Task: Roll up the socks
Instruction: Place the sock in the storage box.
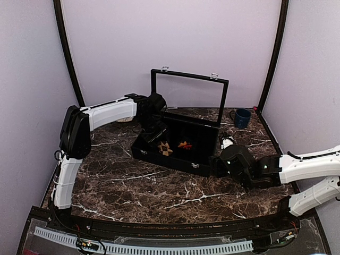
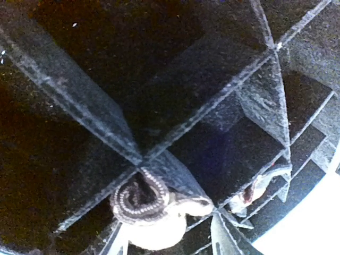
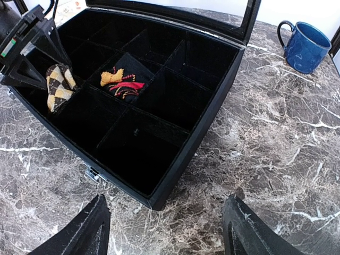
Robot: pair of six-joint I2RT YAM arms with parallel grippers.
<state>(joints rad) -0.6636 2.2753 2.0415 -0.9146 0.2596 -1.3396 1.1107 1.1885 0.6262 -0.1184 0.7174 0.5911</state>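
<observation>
My right pincer hangs low over the marble surface with its jaws spread wide and nothing between them, just short of the near corner of the black case. Beyond that corner the case stands open, divided into square compartments. The tan-brown sock sits bunched in a compartment on the left side, and the red and orange sock lies in the next compartment over. My left pincer reaches down into the case right above the tan-brown sock, jaws apart; I cannot tell whether a finger touches it. Farther back the lid stands upright, and a blue mug sits on the surface beside the case's far right corner.
</observation>
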